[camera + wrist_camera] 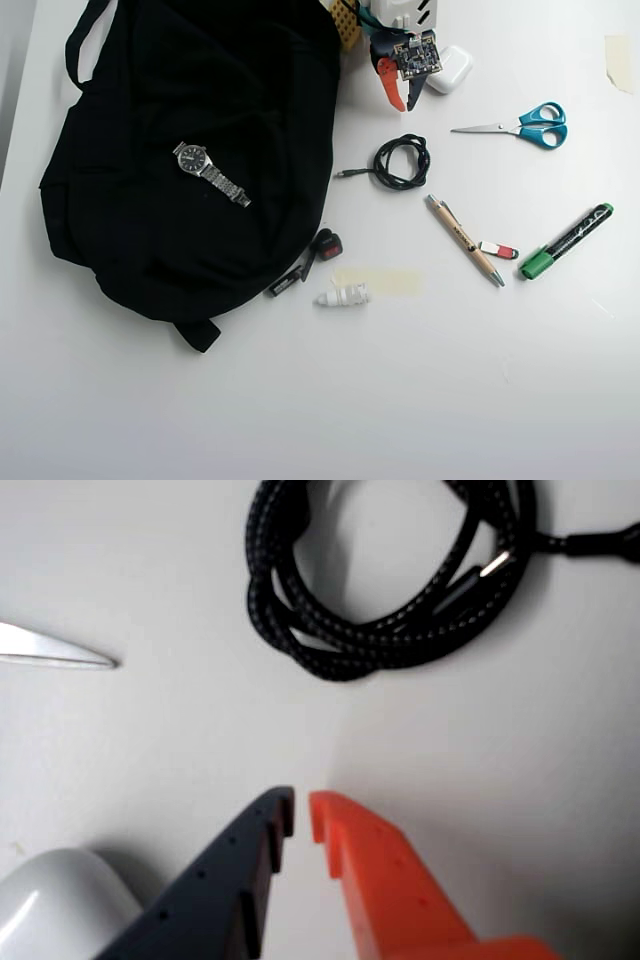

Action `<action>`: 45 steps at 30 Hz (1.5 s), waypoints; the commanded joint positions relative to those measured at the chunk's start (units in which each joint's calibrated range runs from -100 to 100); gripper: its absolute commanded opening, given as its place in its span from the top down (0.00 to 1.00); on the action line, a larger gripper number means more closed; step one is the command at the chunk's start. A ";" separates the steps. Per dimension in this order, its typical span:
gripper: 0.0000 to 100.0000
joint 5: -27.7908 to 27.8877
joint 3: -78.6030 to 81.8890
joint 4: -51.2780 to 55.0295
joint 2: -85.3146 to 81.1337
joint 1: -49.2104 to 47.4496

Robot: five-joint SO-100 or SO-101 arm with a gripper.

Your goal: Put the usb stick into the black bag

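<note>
Lay on a smooth white surface [420, 400], all of it, in the overhead view. One black bag [200, 150], large, soft, matte fabric, slumped at upper left with a loop handle at its top and a strap end below. One metal-link wristwatch [208, 171] resting on the fabric. One usb stick [499, 250], tiny, flat, red at the right half and pale at the left; long axis roughly left-right, tipped slightly down to the right; sat between the pen and the marker, just beside the pen's lower end, well apart from the bag. One slim tan pen [465, 240], diagonal. One black marker [565, 241] with a green cap. One pair of scissors [520, 125], teal handles, steel blades pointing left. One braided black cable [398, 162], coiled in a loose ring, speckled weave clear in the wrist view [380, 600]. One white ribbed plug [343, 296] and one small black-and-red gadget [325, 243] near the bag's lower edge. One glossy white rounded case [450, 68] at the top.

One hand [398, 100] near the top edge, above the cable; in the wrist view [301, 815] one dark finger and one orange finger, hard plastic, ridged inside, tips nearly together with only a sliver of gap, gripping nothing.
</note>
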 commanded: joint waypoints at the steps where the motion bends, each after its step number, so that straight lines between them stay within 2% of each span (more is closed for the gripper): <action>1: 0.98 2.52 3.37 -2.80 -1.00 -0.92; 25: 0.98 2.52 2.65 -2.88 -1.00 -1.15; 45: 0.98 2.21 -15.94 -2.02 -0.67 -1.29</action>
